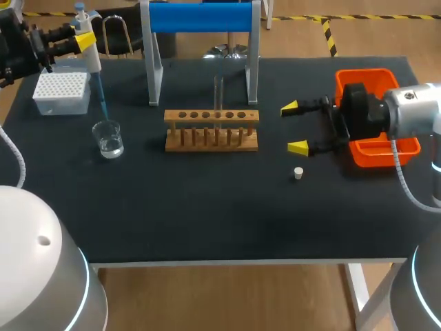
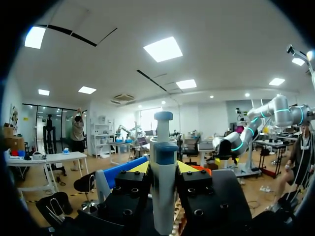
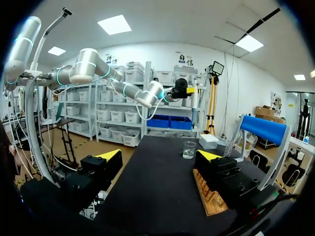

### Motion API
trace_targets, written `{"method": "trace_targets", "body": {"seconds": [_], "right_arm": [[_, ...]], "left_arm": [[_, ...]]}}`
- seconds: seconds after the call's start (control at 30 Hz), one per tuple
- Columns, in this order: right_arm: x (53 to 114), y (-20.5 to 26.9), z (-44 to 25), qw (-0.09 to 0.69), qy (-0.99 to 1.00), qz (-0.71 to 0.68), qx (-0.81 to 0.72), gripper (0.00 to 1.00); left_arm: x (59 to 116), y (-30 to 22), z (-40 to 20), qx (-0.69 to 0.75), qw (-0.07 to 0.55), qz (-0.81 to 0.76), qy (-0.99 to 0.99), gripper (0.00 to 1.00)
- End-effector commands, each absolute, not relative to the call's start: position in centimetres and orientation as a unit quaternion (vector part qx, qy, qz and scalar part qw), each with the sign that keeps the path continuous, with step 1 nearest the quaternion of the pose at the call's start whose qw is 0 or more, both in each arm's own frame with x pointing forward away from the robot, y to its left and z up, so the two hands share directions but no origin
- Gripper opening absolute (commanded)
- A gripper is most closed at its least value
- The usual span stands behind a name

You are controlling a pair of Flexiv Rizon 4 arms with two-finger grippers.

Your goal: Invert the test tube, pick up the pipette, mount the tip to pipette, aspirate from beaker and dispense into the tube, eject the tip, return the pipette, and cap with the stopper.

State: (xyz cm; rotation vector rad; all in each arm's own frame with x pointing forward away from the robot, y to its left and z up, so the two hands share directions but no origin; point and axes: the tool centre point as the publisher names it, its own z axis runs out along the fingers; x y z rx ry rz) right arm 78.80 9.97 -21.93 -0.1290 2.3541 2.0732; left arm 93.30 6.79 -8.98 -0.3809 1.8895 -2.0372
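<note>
Left end effector holds pipette upright over beaker

The head view looks down on the whole worktop from behind. The left wrist view, close behind its hand and pipette, faces outward. The right wrist view skims the worktop, sharing the head view's beaker.
</note>
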Motion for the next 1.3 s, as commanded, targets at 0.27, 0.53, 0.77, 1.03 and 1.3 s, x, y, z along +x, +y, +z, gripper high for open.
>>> {"method": "trace_targets", "body": {"seconds": [0.27, 0.53, 0.77, 1.03, 1.3], "right_arm": [[78.5, 11.0, -21.6, -0.002, 0.753, 0.656, -0.045, 1.0], [77.8, 14.8, -21.7, -0.004, 0.778, 0.626, -0.041, 1.0], [77.3, 19.3, -22.3, -0.006, 0.799, 0.601, -0.031, 1.0], [77.2, 25.1, -23.5, -0.002, 0.82, 0.573, -0.019, 1.0], [77.3, 29.6, -24.3, 0.01, 0.83, 0.558, -0.006, 1.0]], "left_arm": [[93.2, 6.8, -9.0, -0.133, 0.168, -0.717, 0.664, 0.0], [93.2, 6.8, -9.0, -0.133, 0.168, -0.717, 0.664, 0.0], [93.2, 6.8, -9.0, -0.133, 0.168, -0.717, 0.664, 0.0], [93.2, 6.8, -9.0, -0.133, 0.168, -0.717, 0.664, 0.0], [93.2, 6.8, -9.0, -0.133, 0.168, -0.717, 0.664, 0.0]]}}
